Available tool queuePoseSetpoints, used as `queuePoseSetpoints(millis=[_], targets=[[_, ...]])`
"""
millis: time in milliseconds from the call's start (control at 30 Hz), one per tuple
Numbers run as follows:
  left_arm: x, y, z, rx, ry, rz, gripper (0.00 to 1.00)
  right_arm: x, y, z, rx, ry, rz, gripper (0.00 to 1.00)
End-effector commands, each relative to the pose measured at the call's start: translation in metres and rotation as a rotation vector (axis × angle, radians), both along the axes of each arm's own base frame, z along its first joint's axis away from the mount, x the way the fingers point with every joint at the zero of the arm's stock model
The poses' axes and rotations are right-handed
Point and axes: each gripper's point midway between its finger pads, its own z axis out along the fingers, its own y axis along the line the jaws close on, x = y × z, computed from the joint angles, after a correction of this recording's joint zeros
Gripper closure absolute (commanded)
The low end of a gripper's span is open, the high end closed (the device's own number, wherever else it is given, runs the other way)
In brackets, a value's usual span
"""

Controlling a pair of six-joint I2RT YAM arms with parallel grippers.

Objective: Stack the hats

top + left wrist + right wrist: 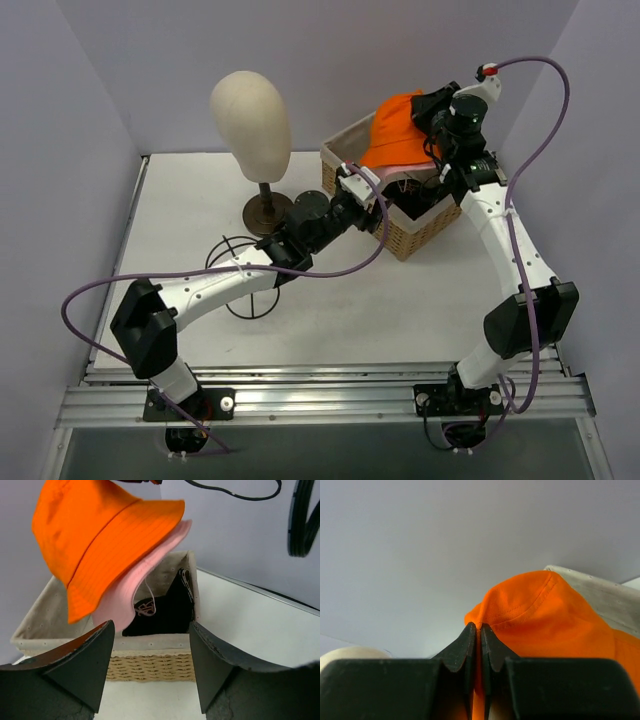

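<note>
Two pincers | my right pincer (pixel 480 626): clenched tight on the crown of the orange bucket hat (pixel 545 615), held above the wicker basket (pixel 150 666) toward the table's (pixel 190 200) far right corner | pink bucket hat (pixel 150 565): brim directly under the orange one | my left pincer (pixel 150 625): spread wide, empty, facing the basket | black cap (pixel 167 612): inside the basket

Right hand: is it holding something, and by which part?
Yes, the right hand pinches the orange hat by the fabric of its crown; the left hand is open and holds nothing.
</note>
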Motion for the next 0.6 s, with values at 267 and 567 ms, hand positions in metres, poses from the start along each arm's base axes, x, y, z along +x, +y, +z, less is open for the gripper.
queuePoseSetpoints(millis=[267, 567], targets=[[0.007, -0.041, 0.018, -0.047, -0.221, -0.099, 0.47, -0.036, -0.012, 0.055, 0.069, -0.181, -0.037, 1.00], [0.035, -0.049, 0.012, -0.048, -0.229, -0.001, 0.45, -0.044, -0.006, 0.054, 0.104, -0.200, 0.004, 1.00]])
